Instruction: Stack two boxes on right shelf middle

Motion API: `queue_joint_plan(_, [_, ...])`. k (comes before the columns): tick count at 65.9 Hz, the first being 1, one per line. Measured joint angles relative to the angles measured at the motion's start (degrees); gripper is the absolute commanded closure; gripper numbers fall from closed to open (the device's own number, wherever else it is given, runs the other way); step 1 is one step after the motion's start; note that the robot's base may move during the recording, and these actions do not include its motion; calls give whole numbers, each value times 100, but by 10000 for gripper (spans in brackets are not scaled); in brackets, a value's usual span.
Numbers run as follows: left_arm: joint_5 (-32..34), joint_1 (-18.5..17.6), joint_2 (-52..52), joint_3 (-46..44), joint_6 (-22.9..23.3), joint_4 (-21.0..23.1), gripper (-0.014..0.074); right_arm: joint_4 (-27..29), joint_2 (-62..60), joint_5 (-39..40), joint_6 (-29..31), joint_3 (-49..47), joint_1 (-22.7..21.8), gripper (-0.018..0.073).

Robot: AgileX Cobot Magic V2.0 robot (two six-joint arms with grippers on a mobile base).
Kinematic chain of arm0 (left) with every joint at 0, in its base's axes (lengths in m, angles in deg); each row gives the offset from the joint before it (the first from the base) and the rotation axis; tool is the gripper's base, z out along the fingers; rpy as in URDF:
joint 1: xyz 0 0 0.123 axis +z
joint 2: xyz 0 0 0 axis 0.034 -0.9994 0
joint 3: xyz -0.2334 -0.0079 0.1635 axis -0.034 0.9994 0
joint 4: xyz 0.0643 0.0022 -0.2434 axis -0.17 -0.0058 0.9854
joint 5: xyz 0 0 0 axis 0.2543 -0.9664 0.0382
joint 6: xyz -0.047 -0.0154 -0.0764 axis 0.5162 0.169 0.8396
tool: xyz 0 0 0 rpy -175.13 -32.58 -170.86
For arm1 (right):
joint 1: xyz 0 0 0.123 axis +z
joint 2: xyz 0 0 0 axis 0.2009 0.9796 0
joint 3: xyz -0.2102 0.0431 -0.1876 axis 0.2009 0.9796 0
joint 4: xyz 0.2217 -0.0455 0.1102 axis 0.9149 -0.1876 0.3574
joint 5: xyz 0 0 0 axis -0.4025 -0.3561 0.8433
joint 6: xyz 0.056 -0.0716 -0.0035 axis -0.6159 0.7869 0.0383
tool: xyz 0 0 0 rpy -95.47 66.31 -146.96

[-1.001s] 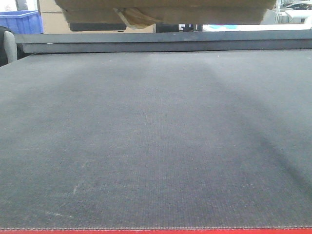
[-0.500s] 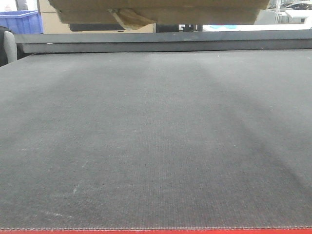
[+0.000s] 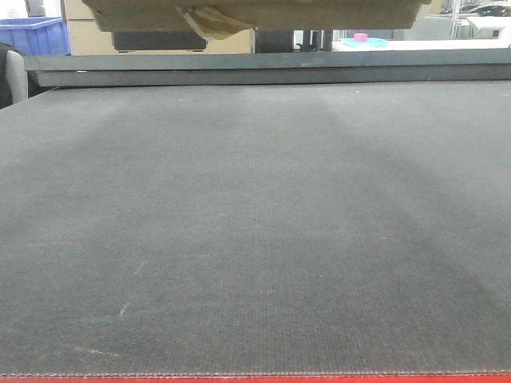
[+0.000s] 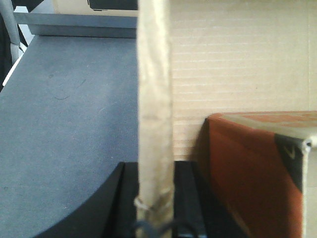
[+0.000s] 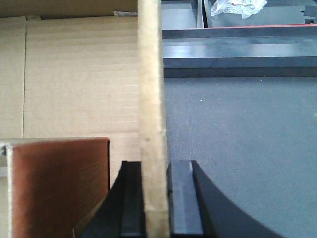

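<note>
Front-facing view is mostly a dark grey fabric surface (image 3: 255, 239). At the top edge, far end, you see the underside of a cardboard box (image 3: 263, 12), up off the surface, with a scrap of yellowish tape (image 3: 211, 20) dangling from it. A blue bin (image 3: 32, 36) sits far left, and a dark rail (image 3: 263, 68) runs along the far edge. No arms visible here at all.

Left wrist view fills that in: the left gripper (image 4: 154, 198) points forward, and its black fingers (image 4: 185, 198) are clamped on the box's upright wall edge (image 4: 154, 99), one finger on each side. Right of that edge is the inside of the box, with a reddish-brown item (image 4: 247, 178) in it; left is the grey surface.

Right wrist view is the mirror image. The right gripper (image 5: 153, 193) pinches the opposite wall edge (image 5: 151, 99), fingers (image 5: 181, 198) tight against the cardboard. Box interior and a reddish-brown item (image 5: 59, 188) are on the left, grey surface on the right, and a crumpled plastic bag (image 5: 237, 7) lies far back.
</note>
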Motion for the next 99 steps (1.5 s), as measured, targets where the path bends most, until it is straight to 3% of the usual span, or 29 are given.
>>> queue_joint_plan(99, [21,0,0,-7,0,-30,707,-33,0,44,0,0,0,713])
